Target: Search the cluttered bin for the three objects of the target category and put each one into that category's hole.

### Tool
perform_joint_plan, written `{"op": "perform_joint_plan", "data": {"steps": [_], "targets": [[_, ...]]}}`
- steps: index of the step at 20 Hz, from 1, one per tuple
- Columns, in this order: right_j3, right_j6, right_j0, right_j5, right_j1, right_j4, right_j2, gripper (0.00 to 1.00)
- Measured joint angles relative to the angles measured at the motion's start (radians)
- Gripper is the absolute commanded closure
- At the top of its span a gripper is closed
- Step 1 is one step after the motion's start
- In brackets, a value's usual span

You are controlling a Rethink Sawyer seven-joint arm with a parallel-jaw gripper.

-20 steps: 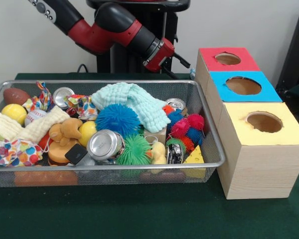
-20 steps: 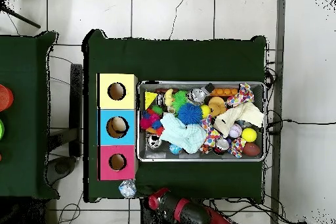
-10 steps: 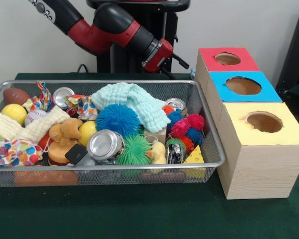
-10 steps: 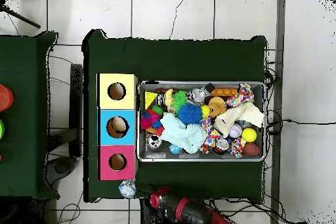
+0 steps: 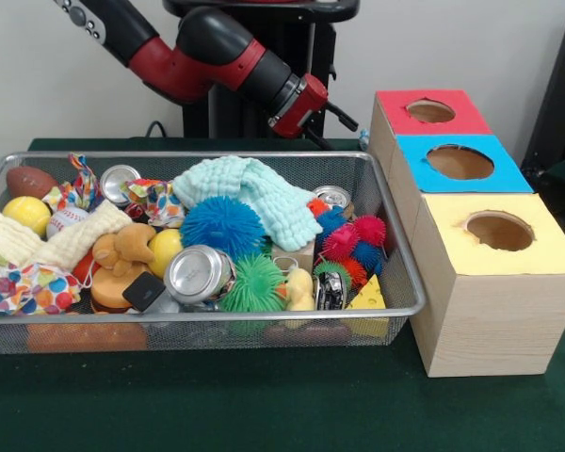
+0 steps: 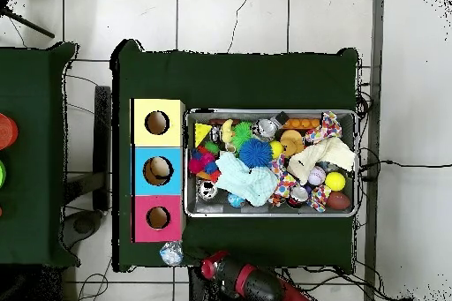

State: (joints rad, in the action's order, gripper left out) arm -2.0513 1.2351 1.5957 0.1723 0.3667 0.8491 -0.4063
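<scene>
Left of red-topped wooden box (image 5: 424,118), pincer (image 5: 361,132) showing black fingers in front view; spread. Overhead view showing crinkled clear plastic bottle (image 6: 171,252) sitting at worktop (image 6: 238,77) edge, just beside pincer (image 6: 196,260), outside silver wire-mesh bin (image 6: 269,213).

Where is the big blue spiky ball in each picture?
Front view: the blue spiky ball sits mid-bin, just left of the mint cloth.
Overhead view: the ball is near the bin's middle, above the same cloth.
Shared landmark: the yellow box at the end of the row of three.
</scene>
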Motion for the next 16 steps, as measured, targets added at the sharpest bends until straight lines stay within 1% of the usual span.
{"op": "perform_joint_plan", "data": {"steps": [16], "targets": [[0.001, 0.0, -0.002, 0.0, 0.002, -0.049, 0.005, 0.0]]}}
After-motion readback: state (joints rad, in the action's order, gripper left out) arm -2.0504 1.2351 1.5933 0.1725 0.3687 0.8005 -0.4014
